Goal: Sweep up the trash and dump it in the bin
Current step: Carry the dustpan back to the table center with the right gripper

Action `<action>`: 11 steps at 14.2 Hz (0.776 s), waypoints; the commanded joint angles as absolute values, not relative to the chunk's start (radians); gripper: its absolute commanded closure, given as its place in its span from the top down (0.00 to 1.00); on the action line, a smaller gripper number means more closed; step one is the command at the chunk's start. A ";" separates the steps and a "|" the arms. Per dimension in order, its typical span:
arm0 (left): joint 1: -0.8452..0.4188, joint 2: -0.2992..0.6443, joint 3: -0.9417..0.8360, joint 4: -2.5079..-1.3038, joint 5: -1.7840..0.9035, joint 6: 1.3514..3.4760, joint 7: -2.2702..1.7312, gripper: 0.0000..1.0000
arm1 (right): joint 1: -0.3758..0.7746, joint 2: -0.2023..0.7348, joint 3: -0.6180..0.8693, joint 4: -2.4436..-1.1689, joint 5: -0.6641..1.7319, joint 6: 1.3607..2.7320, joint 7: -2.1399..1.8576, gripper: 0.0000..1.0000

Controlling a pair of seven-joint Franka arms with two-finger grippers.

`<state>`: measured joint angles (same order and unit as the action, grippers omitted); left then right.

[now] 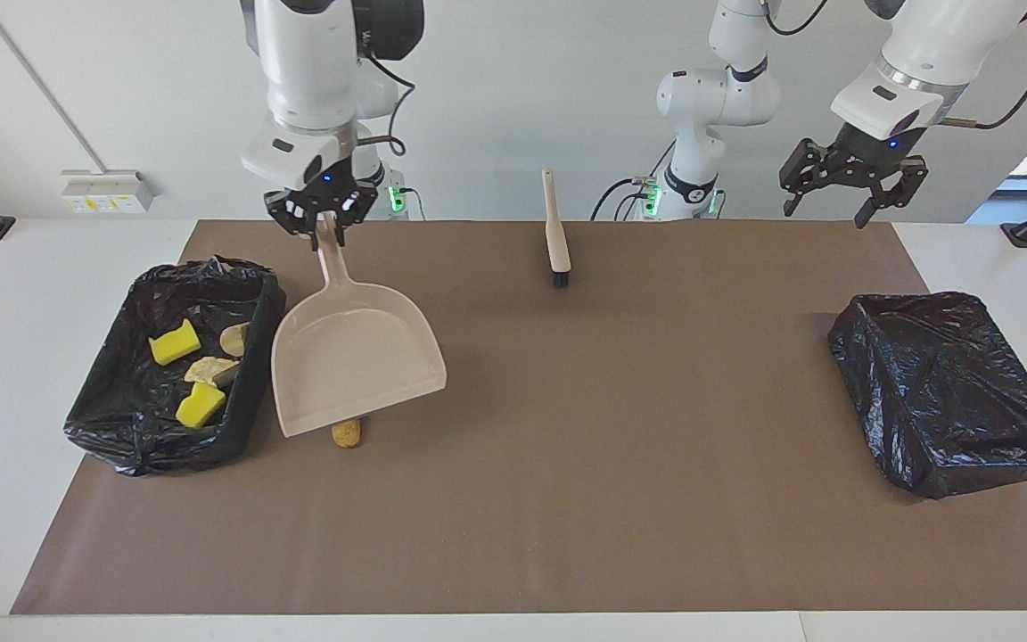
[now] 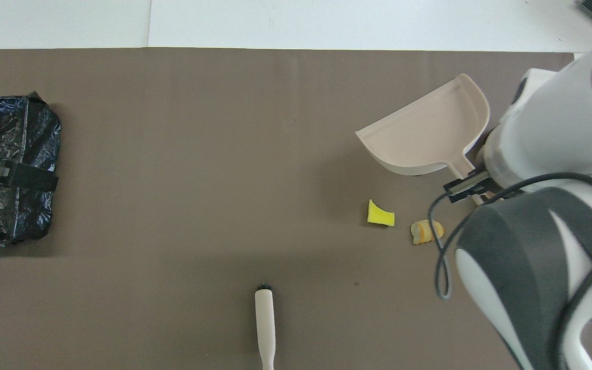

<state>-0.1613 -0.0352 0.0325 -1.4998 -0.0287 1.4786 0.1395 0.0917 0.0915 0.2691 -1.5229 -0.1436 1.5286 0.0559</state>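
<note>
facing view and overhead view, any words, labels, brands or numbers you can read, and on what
None can be read.
White box with yellow stickers on the wall by the right arm's end: print too small to read.
Dark band on the right arm's upper link: faint lettering, not legible.
Dustpan, brush, both black bins and the brown mat: no text visible.

A brown paper mat [image 1: 567,499] covers the white table [image 1: 14,294]. In the facing view, a black plastic-lined tray [image 1: 950,392] sits at the mat's three o'clock edge.
</note>
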 commanded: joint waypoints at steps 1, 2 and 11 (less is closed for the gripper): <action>-0.160 -0.028 0.035 -1.480 -0.012 1.459 0.153 1.00 | 0.155 0.190 0.268 -1.512 -0.049 1.652 0.301 0.00; -0.160 -0.028 0.035 -1.479 -0.012 1.459 0.153 1.00 | 0.202 0.233 0.268 -1.513 -0.043 1.707 0.374 0.00; -0.160 -0.028 0.035 -1.479 -0.012 1.459 0.153 1.00 | 0.429 0.498 0.265 -1.500 -0.058 2.111 0.678 0.00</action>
